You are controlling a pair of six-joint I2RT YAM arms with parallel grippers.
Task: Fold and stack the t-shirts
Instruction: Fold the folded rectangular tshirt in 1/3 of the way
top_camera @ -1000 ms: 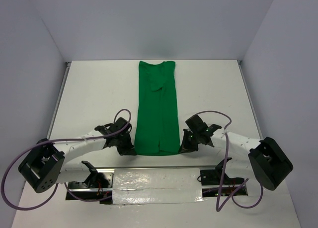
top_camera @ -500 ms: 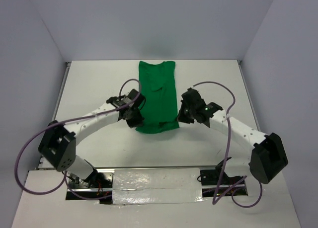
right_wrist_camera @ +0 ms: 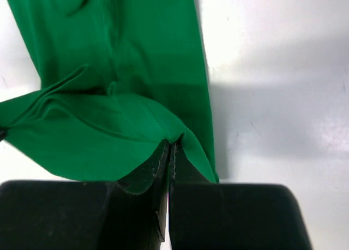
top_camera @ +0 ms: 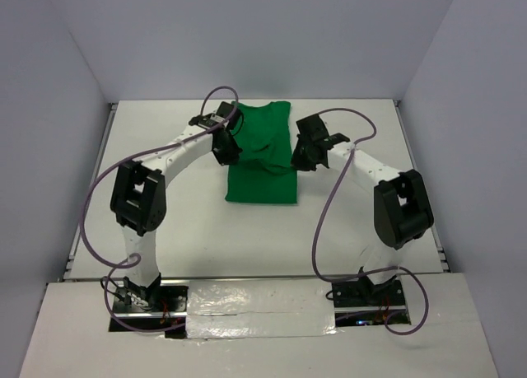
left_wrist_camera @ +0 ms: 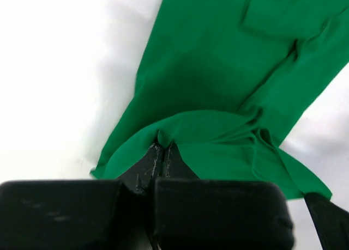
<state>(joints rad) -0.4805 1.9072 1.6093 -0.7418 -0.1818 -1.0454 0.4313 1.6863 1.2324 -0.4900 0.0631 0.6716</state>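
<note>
you see the left pincer point(left_wrist_camera: 162, 150) and right pincer point(right_wrist_camera: 170, 145) each clamped on a raised edge of the green t-shirt point(top_camera: 262, 184), doubled over on the worktop point(top_camera: 165, 221).

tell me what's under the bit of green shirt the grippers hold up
Under it lies the far half of the t-shirt, flat on the table. The left gripper and right gripper pinch the hem. Anything beneath the cloth is hidden.

open table point(top_camera: 214, 238) L/R of t-shirt point(top_camera: 262, 184), wall point(top_camera: 263, 40) behind
</note>
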